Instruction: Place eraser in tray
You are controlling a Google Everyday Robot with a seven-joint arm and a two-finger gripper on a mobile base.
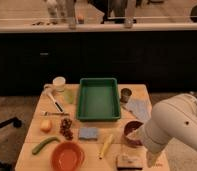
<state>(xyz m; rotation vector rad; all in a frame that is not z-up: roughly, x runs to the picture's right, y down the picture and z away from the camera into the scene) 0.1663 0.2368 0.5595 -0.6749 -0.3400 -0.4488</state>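
Note:
The eraser (128, 161), a small block with a pale top over a dark base, lies at the table's front edge, right of centre. The large green tray (98, 100) stands empty at the back middle of the table. My white arm (172, 125) reaches in from the right and hangs over the table's front right corner. The gripper (151, 159) is at the arm's lower end, just right of the eraser and mostly hidden by the arm's bulk.
A dark red bowl (132, 133) sits between eraser and tray, with a banana (106, 146), a blue-grey sponge (88, 133) and an orange bowl (68, 156) to its left. A metal can (125, 94) and a cloth (138, 108) are right of the tray. Grapes (67, 128), fruit and a cup (59, 83) are on the left.

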